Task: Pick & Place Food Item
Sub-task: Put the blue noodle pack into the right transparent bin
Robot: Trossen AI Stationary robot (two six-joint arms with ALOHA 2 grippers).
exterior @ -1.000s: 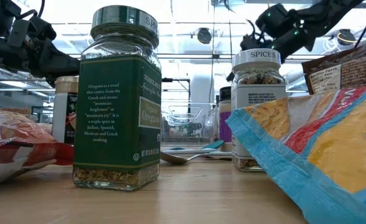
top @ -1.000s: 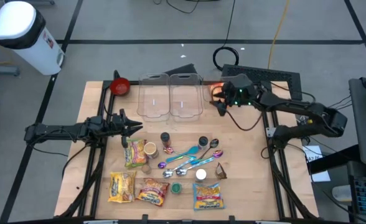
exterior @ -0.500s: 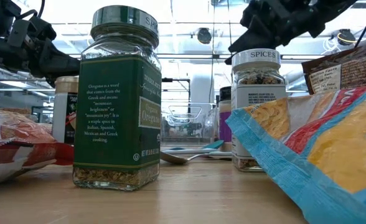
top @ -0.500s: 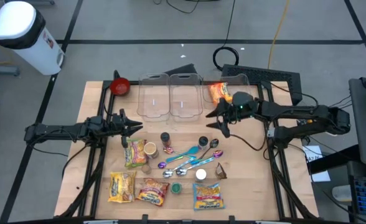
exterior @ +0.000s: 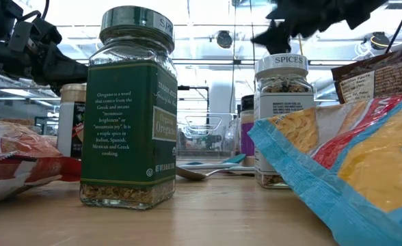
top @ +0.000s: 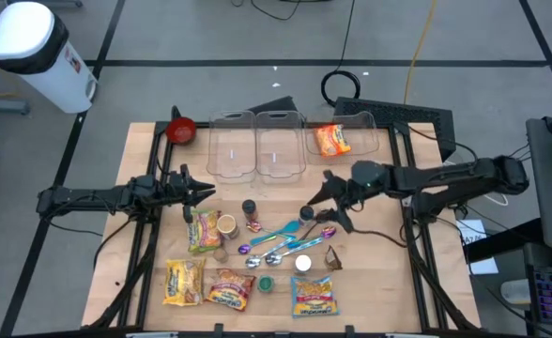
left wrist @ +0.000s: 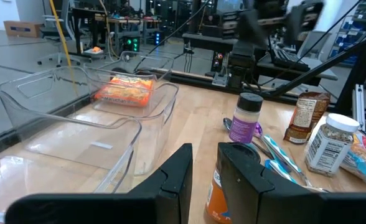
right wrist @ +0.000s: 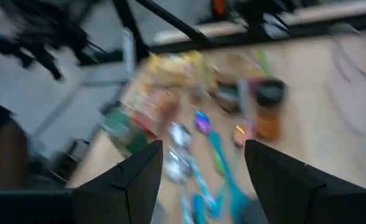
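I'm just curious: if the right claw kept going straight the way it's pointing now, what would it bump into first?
Probably the cluster of spoons and small spice jars mid-table. The open right gripper points toward them, though its height above them is unclear.

Off-table — white bin (top: 29, 49), black cable coil (top: 345, 86). On table — red bowl (top: 180, 130), teal spoons (top: 281, 233), green-labelled oregano jar (exterior: 127, 109).
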